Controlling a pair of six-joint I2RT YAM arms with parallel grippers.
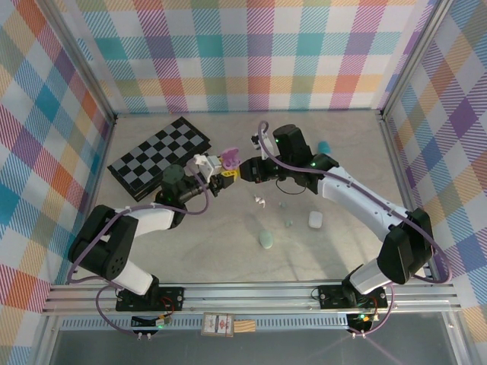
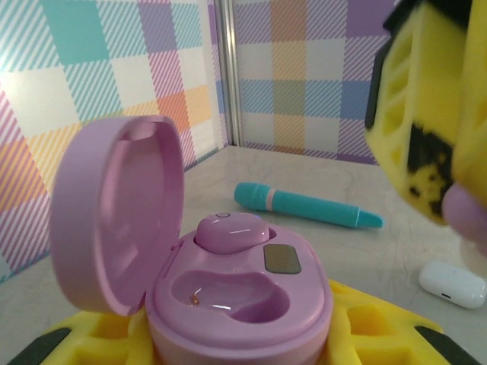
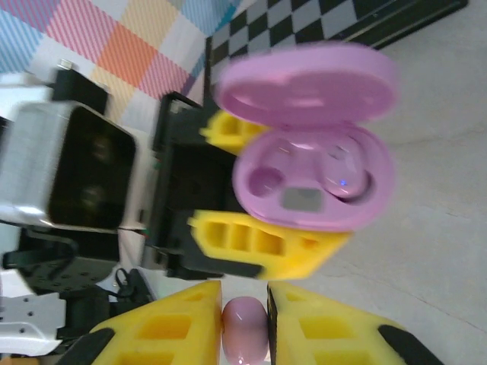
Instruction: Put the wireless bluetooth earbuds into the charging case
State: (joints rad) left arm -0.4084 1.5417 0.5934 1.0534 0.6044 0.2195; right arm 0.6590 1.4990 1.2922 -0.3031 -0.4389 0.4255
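Observation:
An open pink charging case (image 2: 242, 304) sits between the yellow fingers (image 2: 91, 334) of my left gripper (image 1: 223, 170), which is shut on it above the table. Its lid (image 2: 114, 213) stands up on the left. One pink earbud (image 2: 232, 232) sits in the far socket; the near socket (image 2: 228, 293) is empty. My right gripper (image 3: 245, 323) is shut on a second pink earbud (image 3: 245, 328), close beside the case (image 3: 312, 182). The same earbud (image 2: 468, 217) shows under the right gripper's finger (image 2: 422, 114). A white earbud (image 1: 259, 201) and a pale green earbud (image 1: 288, 223) lie on the table.
A chessboard (image 1: 160, 156) lies at the back left. A teal pen (image 2: 304, 205) lies beyond the case. A white case (image 1: 315, 220) and a pale green case (image 1: 267, 239) rest on the table right of centre. Plaid walls enclose the table.

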